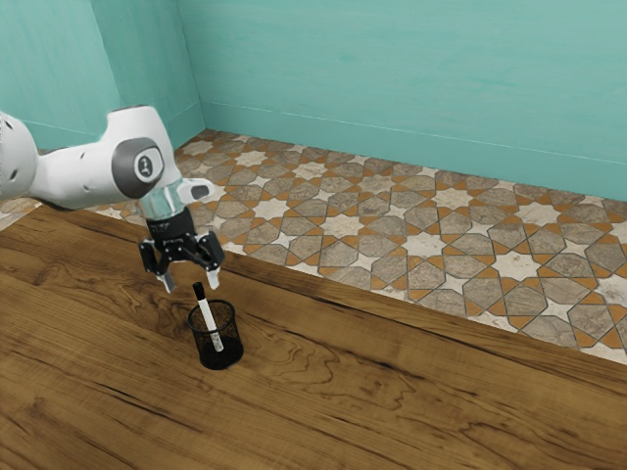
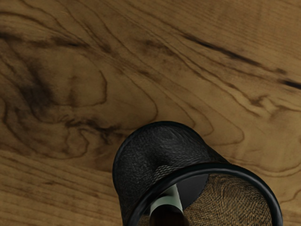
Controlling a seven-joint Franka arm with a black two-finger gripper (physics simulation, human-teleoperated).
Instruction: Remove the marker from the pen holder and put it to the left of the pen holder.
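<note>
In the exterior view, the pincer points down over the surface, its two fingers spread wide with a clear gap between their tips and nothing held between them. The marker is just below the pincer, its black cap reaching up to about the height of the fingertips. In this view the cap appears between the two tips, nearer the one toward the exterior view's right; whether it truly lies between them in depth, I cannot tell. The marker stands in the pen holder, cap up and tilted, its top leaning toward the exterior view's left and its white barrel running down inside the black mesh. The pen holder is upright on the wooden surface, with the cap end of the marker rising above its rim. The arm comes in from the exterior view's left, and beyond the surface are a patterned tile floor and a teal wall.

In the wrist view, the pen holder is seen from above, its round opening toward the camera. The marker is inside, with the dark cap nearest the camera and part of the pale barrel visible below it, above the holder's dark bottom.
</note>
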